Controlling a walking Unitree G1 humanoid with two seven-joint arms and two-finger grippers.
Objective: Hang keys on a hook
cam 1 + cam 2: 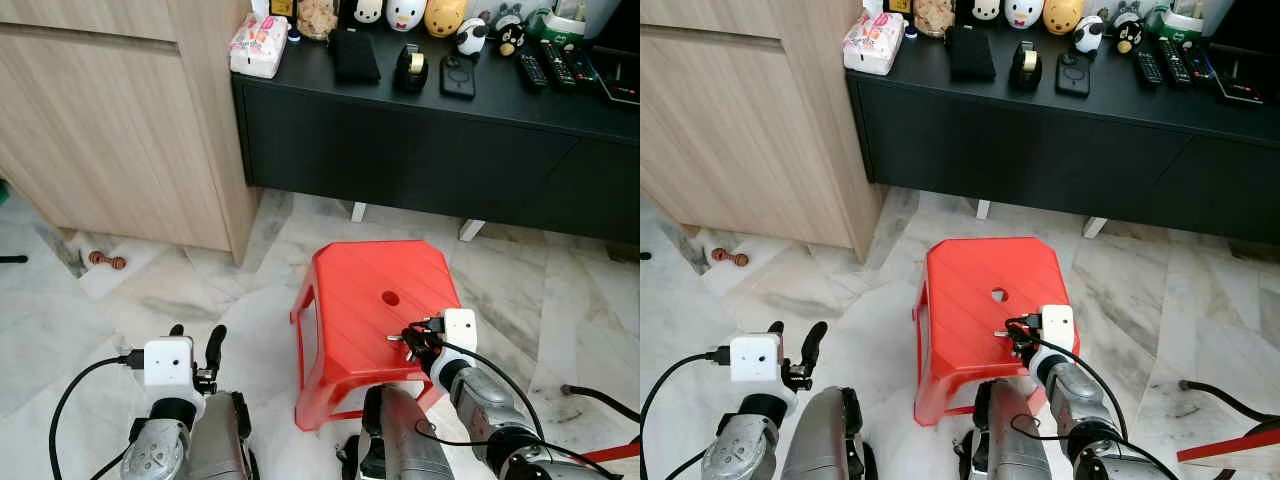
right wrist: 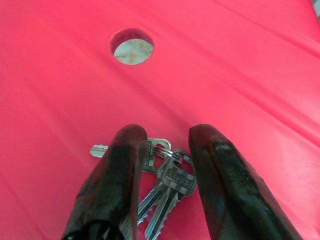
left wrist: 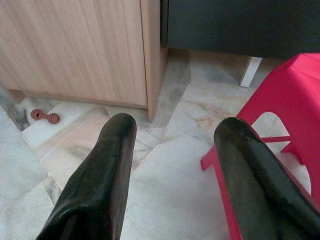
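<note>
**Surfaces and Finishes Around the Red Stool**

The stool point(image 1: 375, 300) was moulded red plastic with a soft sheen, its top lightly ribbed. The keys point(image 2: 167, 180) on it were bright, silvery metal, their ring polished. The right gripper point(image 2: 165, 165) had matt black fingers point(image 2: 220, 170) with a faintly grainy, scuffed skin; those of the left gripper point(image 3: 175, 150) looked the same, dull and rubbery. The floor point(image 1: 150, 300) was glossy veined marble in grey and cream. The cupboard point(image 1: 120, 110) showed pale wood grain with a smooth satin laminate look. The low cabinet point(image 1: 420, 150) was flat matt black. The silver arms looked like brushed metal.
</note>
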